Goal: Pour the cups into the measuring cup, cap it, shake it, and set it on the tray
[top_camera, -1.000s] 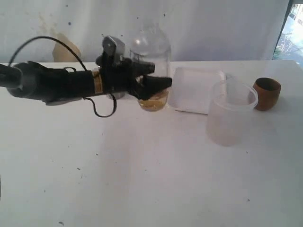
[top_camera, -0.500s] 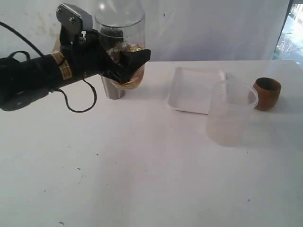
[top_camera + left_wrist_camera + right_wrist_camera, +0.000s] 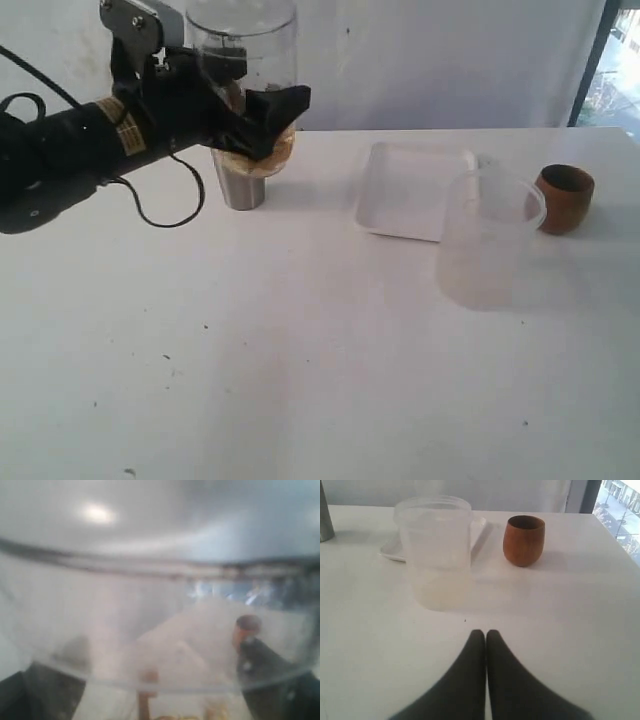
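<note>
My left gripper [image 3: 262,125] is shut on the clear measuring cup [image 3: 245,60] and holds it raised above the table at the back left. Yellowish contents sit at the cup's bottom. In the left wrist view the cup's clear wall [image 3: 160,630] fills the frame, with the gripper's [image 3: 155,680] dark fingers [image 3: 272,677] on either side. The steel tumbler [image 3: 240,185] stands on the table just under the held cup. At the far right stands the reddish-brown wooden cup [image 3: 565,198] [image 3: 523,540]. The white tray [image 3: 410,190] [image 3: 479,530] lies at the back middle. My right gripper [image 3: 486,635] is shut and empty, low over the table.
A wide frosted plastic container [image 3: 490,238] [image 3: 437,550] stands upright in front of the tray's right end, between my right gripper and the tray. The steel tumbler's side [image 3: 324,515] shows at the edge of the right wrist view.
My left arm has carried the measuring cup further up and to the left, uncovering the steel tumbler. The right gripper has not moved.
</note>
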Robot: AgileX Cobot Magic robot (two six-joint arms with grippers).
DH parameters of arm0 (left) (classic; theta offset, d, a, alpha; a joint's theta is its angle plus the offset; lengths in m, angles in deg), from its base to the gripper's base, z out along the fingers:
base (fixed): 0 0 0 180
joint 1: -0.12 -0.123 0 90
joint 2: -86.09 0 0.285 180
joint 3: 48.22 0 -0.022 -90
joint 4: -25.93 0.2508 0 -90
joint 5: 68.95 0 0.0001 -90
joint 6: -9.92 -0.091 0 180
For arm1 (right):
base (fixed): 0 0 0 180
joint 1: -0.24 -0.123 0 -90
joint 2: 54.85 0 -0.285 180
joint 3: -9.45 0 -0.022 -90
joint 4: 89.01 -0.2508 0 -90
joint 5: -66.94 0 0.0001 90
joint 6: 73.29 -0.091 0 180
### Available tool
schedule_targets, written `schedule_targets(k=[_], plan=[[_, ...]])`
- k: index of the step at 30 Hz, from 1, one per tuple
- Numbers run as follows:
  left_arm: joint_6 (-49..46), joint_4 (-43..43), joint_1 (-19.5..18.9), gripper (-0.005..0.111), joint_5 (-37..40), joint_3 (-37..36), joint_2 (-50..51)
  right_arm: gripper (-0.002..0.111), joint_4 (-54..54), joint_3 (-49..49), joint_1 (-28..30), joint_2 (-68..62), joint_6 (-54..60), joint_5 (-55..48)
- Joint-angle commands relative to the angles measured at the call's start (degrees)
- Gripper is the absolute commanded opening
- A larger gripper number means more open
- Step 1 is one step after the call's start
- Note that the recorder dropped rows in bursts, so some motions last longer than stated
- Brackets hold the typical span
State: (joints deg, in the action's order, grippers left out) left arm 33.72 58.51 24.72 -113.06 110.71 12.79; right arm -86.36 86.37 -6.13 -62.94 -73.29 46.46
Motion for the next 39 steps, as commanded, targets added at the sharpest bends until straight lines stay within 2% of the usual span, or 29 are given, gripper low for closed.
schedule_targets(k=[1,2,4,5,7,8,10,11,12,13,14,15,16,17,18,19,21,22,24,25,27,28,29,30,33,35,36,38,39], plan=[[5.5,10.8,0.2,0.000,-13.2,-0.8,-0.9,0.000,0.1,0.3,0.1,0.3,0.0,0.5],[1.0,8.0,1.4,0.000,-10.1,-0.9,-0.9,0.000,0.1,0.3,0.1,0.3,0.0,0.5],[-10.8,-19.0,3.1,0.000,0.0,1.0,0.9,0.000,0.1,0.3,0.1,0.3,0.0,0.5],[-8.7,-19.5,2.6,0.000,1.0,1.4,1.5,0.000,0.1,0.3,0.1,0.3,0.0,0.5],[2.9,7.3,1.8,0.000,-5.7,0.2,0.1,0.000,0.1,0.3,0.1,0.3,0.0,0.5],[0.3,7.9,2.4,0.000,-5.7,0.2,0.4,0.000,0.1,0.3,0.1,0.3,0.0,0.5],[-10.3,-18.0,3.0,0.000,2.0,2.5,2.8,0.000,0.1,0.3,0.1,0.3,0.0,0.5],[-6.4,-18.4,2.3,0.000,3.0,2.8,3.2,0.000,0.1,0.3,0.1,0.3,0.0,0.5],[1.1,-3.6,1.8,0.000,0.3,1.9,2.3,0.000,0.1,0.3,0.1,0.3,0.0,0.5],[1.8,7.0,1.7,0.000,-5.1,1.4,1.8,0.000,0.1,0.3,0.1,0.3,0.0,0.5],[-1.8,4.6,2.1,0.000,-4.6,1.3,2.2,0.000,0.1,0.3,0.1,0.3,0.0,0.5],[-6.0,-9.7,2.5,0.000,-0.9,2.0,3.2,0.000,0.1,0.3,0.1,0.3,0.0,0.5],[-4.5,-17.0,2.5,0.000,0.6,2.5,4.0,0.000,0.1,0.3,0.1,0.3,0.0,0.5],[0.6,-10.3,2.0,0.000,-1.0,2.1,3.4,0.000,0.1,0.3,0.1,0.3,0.0,0.5],[4.0,5.4,1.9,0.000,-7.0,1.1,2.4,0.000,0.1,0.3,0.1,0.3,0.0,0.5],[0.9,9.7,2.6,0.000,-8.1,1.0,2.3,0.000,0.1,0.3,0.1,0.3,0.0,0.5],[-10.0,-19.0,4.0,0.000,1.7,3.0,4.1,0.000,0.1,0.3,0.1,0.3,0.0,0.5],[-8.2,-21.2,4.0,0.000,3.5,3.4,4.5,0.000,0.1,0.3,0.1,0.3,0.0,0.5],[-3.3,2.3,4.1,0.000,-3.1,1.2,2.6,0.000,0.1,0.3,0.1,0.3,0.0,0.5],[-7.1,-0.5,4.8,0.000,-3.1,1.2,2.8,0.000,0.1,0.3,0.1,0.3,0.0,0.5],[-11.1,-24.4,5.1,0.000,2.8,3.3,4.5,0.000,0.1,0.3,0.1,0.3,0.0,0.5],[-6.1,-18.7,4.7,0.000,3.0,2.9,3.5,0.000,0.1,0.3,0.1,0.3,0.0,0.5],[-1.2,-1.4,4.7,0.000,-0.5,1.8,2.3,0.000,0.1,0.3,0.1,0.3,0.0,0.5],[-3.4,5.5,5.0,0.000,-4.4,1.2,1.8,0.000,0.1,0.3,0.1,0.3,0.0,0.5],[-14.4,-29.5,5.3,0.000,6.4,4.7,4.3,0.000,0.1,0.3,0.1,0.3,0.0,0.5],[-1.8,-3.8,4.7,0.000,5.3,3.1,2.2,0.000,0.1,0.3,0.1,0.3,0.0,0.5],[-1.3,6.3,4.7,0.000,1.1,2.4,1.8,0.000,0.1,0.3,0.1,0.3,0.0,0.5],[-5.4,-15.3,4.7,0.000,4.4,3.4,3.5,0.000,0.1,0.3,0.1,0.3,0.0,0.5],[-3.2,-17.0,4.0,0.000,5.7,3.5,3.3,0.000,0.1,0.3,0.1,0.3,0.0,0.5]])
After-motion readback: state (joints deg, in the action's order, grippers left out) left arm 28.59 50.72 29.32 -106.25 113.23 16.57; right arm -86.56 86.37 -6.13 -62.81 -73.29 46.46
